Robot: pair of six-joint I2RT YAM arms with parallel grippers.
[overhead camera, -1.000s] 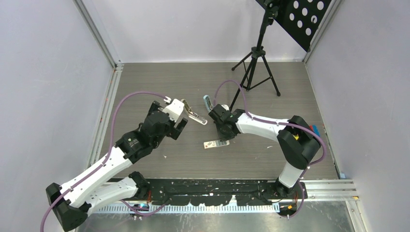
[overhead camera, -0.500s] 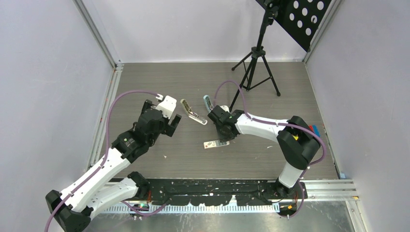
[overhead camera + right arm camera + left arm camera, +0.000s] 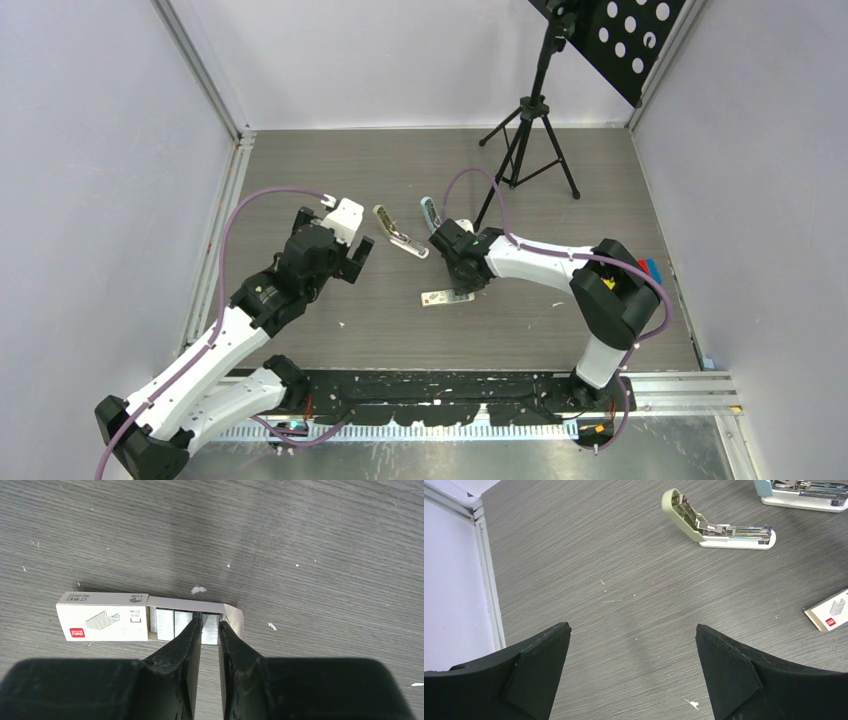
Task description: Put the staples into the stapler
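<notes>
The staples box lies flat on the table, white with a red mark, its tray slid out to the right with silvery strips showing. My right gripper reaches down into the tray, its narrow jaws pinching the rightmost strip. From above, the box sits just under that gripper. A pale green stapler lies hinged open, with a blue stapler beside it. My left gripper hovers open and empty to the left of the green stapler.
A black tripod stands at the back, under a perforated black panel. An aluminium rail runs along the table's left edge. Small white scraps dot the wood-grain table top. A red and blue item lies at the right edge.
My left gripper has drawn back to the left, away from the green stapler, which stays hinged open on the table. The right gripper stays at the staples tray, jaws unchanged.
</notes>
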